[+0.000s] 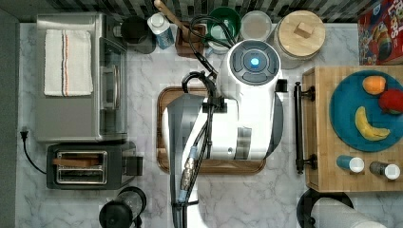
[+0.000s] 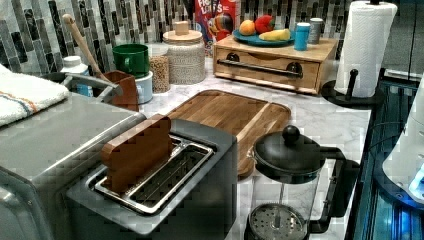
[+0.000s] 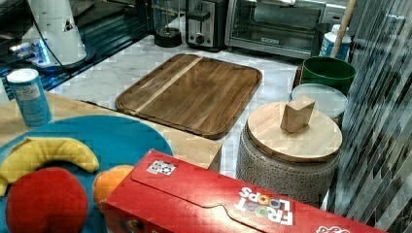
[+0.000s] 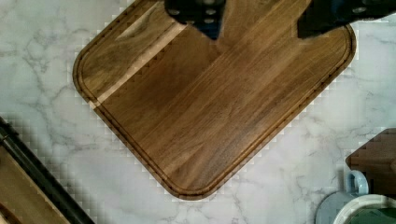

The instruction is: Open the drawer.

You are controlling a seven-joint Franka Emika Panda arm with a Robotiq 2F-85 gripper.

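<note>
Gripper [image 4: 257,21] wide apart above the tray [image 4: 215,102], drawer [image 4: 28,186] well off to one side

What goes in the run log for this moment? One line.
drawer: closed | end effector: open, above dark wooden tray, holding nothing | handle: untouched

- White marble-pattern countertop [image 1: 142,199] with grey veining, spanning the whole work surface.
- Backsplash [image 2: 40,30] of narrow vertical tiles in mixed grey, black and white behind the counter.
- Same tiling [image 3: 384,97] along the right view's right edge.
- Dark glossy surface [image 2: 395,100] beyond the counter edge at the left view's right, with bluish reflections.
- Lighting even, no hard shadows.
</note>
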